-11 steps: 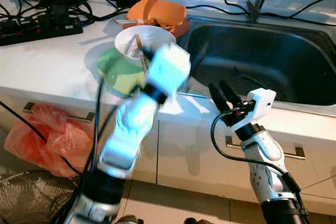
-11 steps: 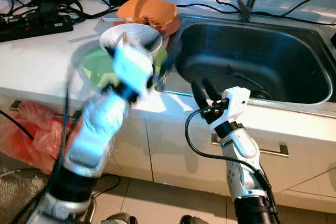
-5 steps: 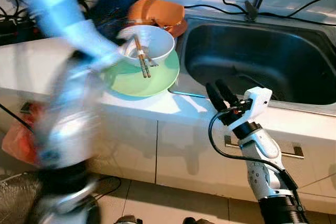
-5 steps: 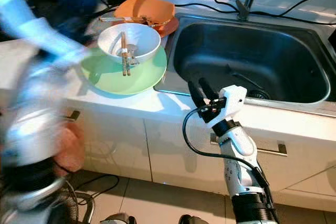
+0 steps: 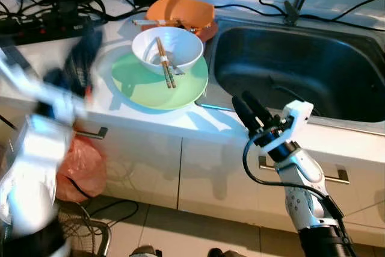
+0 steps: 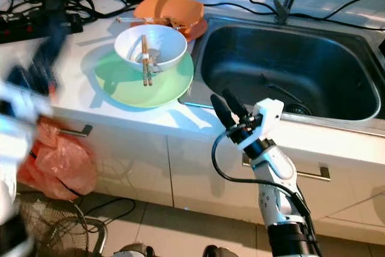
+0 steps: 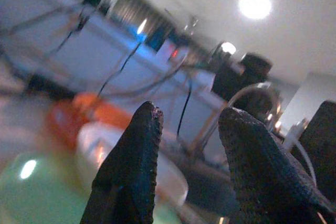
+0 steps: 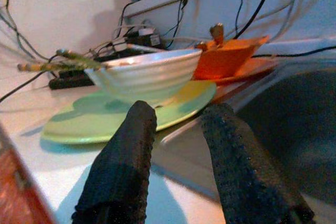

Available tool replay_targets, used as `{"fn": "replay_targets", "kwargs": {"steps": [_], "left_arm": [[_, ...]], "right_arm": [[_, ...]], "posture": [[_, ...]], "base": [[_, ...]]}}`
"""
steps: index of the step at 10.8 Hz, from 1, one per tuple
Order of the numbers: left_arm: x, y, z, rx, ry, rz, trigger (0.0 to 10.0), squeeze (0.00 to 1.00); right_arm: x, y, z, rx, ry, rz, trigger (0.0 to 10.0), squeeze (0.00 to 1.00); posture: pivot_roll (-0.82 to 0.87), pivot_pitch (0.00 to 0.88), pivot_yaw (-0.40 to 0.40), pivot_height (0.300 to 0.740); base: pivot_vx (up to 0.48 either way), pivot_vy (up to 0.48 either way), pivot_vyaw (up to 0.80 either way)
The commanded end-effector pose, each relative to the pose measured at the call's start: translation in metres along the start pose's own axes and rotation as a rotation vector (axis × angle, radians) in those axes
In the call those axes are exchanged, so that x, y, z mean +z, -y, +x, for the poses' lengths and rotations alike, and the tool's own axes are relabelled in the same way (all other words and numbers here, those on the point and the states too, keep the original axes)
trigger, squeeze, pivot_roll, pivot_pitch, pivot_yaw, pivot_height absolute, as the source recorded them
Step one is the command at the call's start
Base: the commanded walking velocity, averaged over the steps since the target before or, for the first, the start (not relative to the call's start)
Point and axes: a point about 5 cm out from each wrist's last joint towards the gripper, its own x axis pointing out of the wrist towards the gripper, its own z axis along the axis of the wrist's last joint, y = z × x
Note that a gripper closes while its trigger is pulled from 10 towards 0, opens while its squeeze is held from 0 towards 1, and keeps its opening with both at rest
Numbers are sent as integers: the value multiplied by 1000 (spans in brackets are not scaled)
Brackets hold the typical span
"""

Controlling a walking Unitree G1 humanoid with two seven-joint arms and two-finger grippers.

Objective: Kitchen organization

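The right arm (image 5: 301, 179) is silver with rounded segments, a dark band at its lower joint and a black cable looping beside it. Its white wrist block carries the right end effector (image 5: 245, 106), two long black fingers (image 8: 122, 166) with a finely dotted texture. The left arm (image 5: 30, 167) is a silver-white blur.

White bowl (image 5: 167, 50) upright on green plate (image 5: 144, 85) beside the sink, brown chopsticks (image 5: 164, 62) leaning inside, perhaps with a spoon.

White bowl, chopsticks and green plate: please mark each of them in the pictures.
white bowl (image 5: 180, 45): left eye view, bare inner wall of the bowl.
chopsticks (image 5: 165, 67): left eye view, middle of the sticks, at the bowl's rim.
green plate (image 5: 135, 79): left eye view, bare left part of the plate.
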Motion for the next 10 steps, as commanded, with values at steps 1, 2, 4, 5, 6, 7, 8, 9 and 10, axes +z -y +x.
{"fn": "replay_targets", "kwargs": {"steps": [1,2,4,5,6,7,8,9,10], "left_arm": [[-6,1,-3,-10,-39,-20,10000,0],[-12,0,-7,-8,-62,-61,10000,0],[-43,3,-11,-19,-132,-229,10000,0],[-53,5,-8,-21,-152,-272,10000,0],[-65,8,-4,-27,-174,-318,10000,0],[-73,11,0,-40,-175,-379,10000,0],[-78,12,2,-44,-195,-380,10000,0],[-82,13,2,-43,-204,-395,10000,0],[-87,15,3,-44,-224,-398,10000,0]], "right_arm": [[4,0,-1,20,17,15,10000,0],[4,-1,-2,25,16,19,10000,0],[2,-2,-1,30,9,21,10000,0],[1,-3,-1,33,6,21,10000,0],[0,-3,-1,35,3,20,10000,0],[0,-3,-2,32,2,16,10000,0],[0,-3,-2,31,2,13,10000,0],[1,-2,-2,29,4,11,10000,0],[0,-2,-2,27,5,10,10000,0]], "posture": [[222,120,-46,740],[220,121,-44,740],[223,119,-44,740],[220,119,-40,740],[210,118,-38,740],[203,114,-34,740],[201,111,-33,740],[199,109,-31,740],[198,106,-27,740]], "base": [[0,0,0],[0,0,0],[0,0,0],[0,0,0],[0,0,0],[0,0,0],[0,0,0],[0,0,0],[0,0,0]]}}
